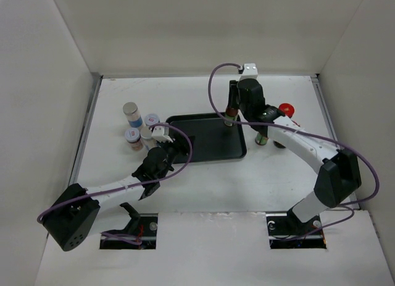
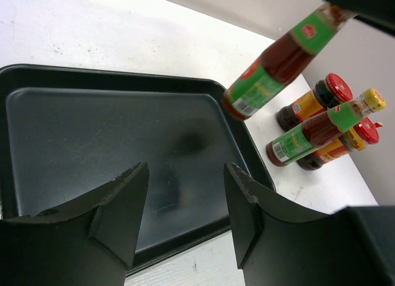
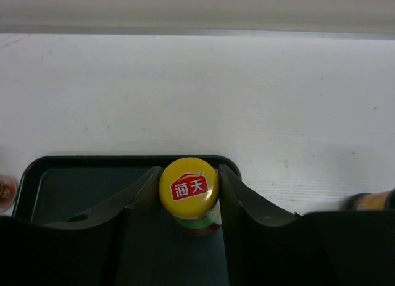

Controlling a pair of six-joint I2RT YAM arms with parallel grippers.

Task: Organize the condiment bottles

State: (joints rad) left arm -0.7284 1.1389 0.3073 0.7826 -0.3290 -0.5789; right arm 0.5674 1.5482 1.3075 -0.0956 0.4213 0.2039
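Observation:
My right gripper (image 1: 230, 113) is shut on the neck of a slim dark bottle with a yellow cap (image 3: 189, 187), holding it over the far right corner of the black tray (image 1: 207, 151). In the left wrist view this bottle (image 2: 271, 70) hangs a little above the tray (image 2: 92, 138). The second slim bottle (image 1: 262, 138) and two red-lidded jars (image 2: 318, 100) (image 2: 349, 141) stand right of the tray. Several pale-lidded jars (image 1: 131, 113) cluster left of the tray. My left gripper (image 2: 185, 199) is open and empty at the tray's near left edge, beside those jars.
The white table has walls on three sides, with a raised edge along the back (image 1: 203, 76). The tray floor (image 3: 80, 181) holds nothing. The arm bases sit at the near edge.

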